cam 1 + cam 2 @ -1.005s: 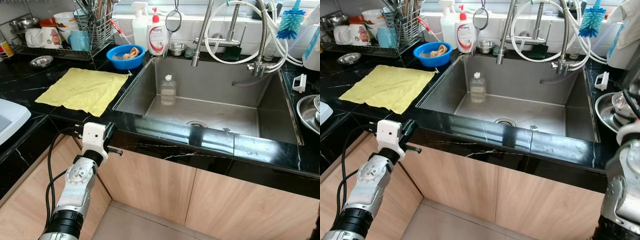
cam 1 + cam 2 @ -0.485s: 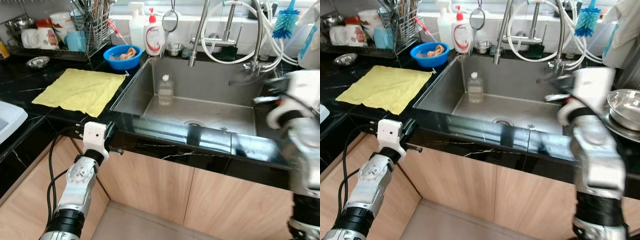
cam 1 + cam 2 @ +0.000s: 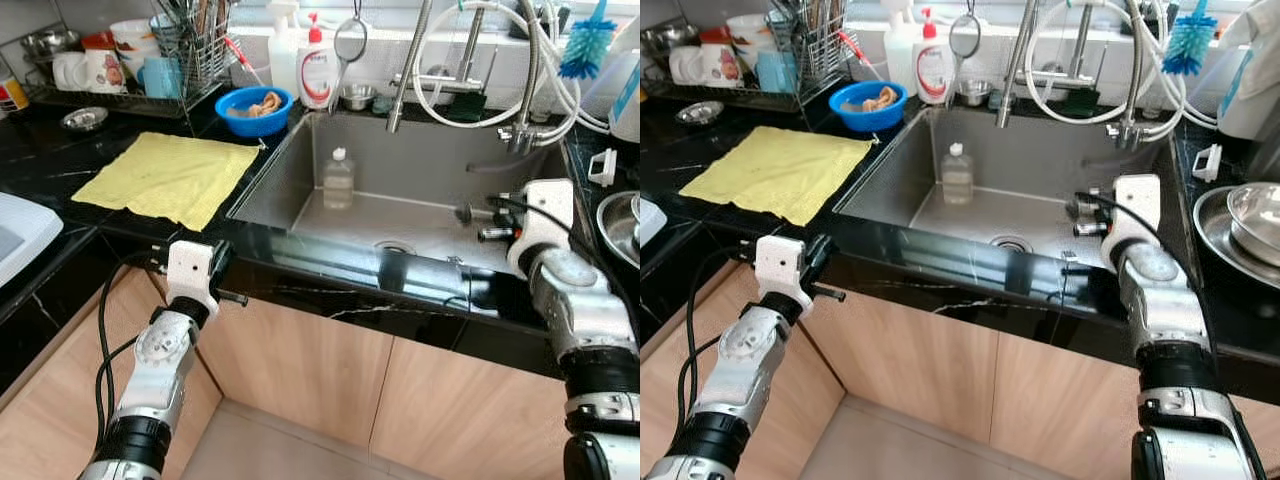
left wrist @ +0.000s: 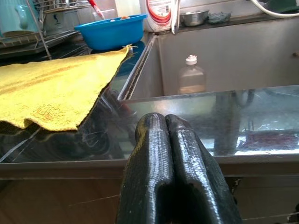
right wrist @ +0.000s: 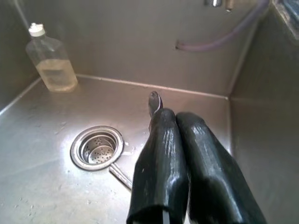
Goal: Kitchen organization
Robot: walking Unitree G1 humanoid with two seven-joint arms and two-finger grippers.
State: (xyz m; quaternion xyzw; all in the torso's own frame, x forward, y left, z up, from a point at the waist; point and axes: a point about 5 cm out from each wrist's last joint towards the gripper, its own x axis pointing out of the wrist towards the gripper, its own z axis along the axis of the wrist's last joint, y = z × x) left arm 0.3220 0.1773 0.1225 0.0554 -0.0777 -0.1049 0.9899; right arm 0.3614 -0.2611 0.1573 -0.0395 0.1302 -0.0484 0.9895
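A clear plastic bottle (image 3: 338, 180) with a white cap stands upright at the back left of the steel sink (image 3: 540, 235). My right gripper (image 3: 470, 222) hovers over the sink's right side, fingers shut on a metal spoon. In the right wrist view a metal utensil (image 5: 153, 101) lies on the sink floor near the drain (image 5: 97, 147), partly hidden behind the fingers (image 5: 159, 154). My left gripper (image 4: 164, 119) is shut and sits low against the counter's front edge (image 3: 300, 285), below the yellow cloth (image 3: 170, 178).
A blue bowl (image 3: 254, 108), soap bottles (image 3: 318, 70) and a dish rack (image 3: 130, 60) with mugs line the back left. The faucet (image 3: 405, 70) and hoses hang over the sink. A steel bowl (image 3: 622, 225) sits on the right counter, a white object (image 3: 20, 235) at far left.
My right arm has swung in from the right and is still moving over the sink's right side. The left arm has stayed put. The camera shifted slightly.
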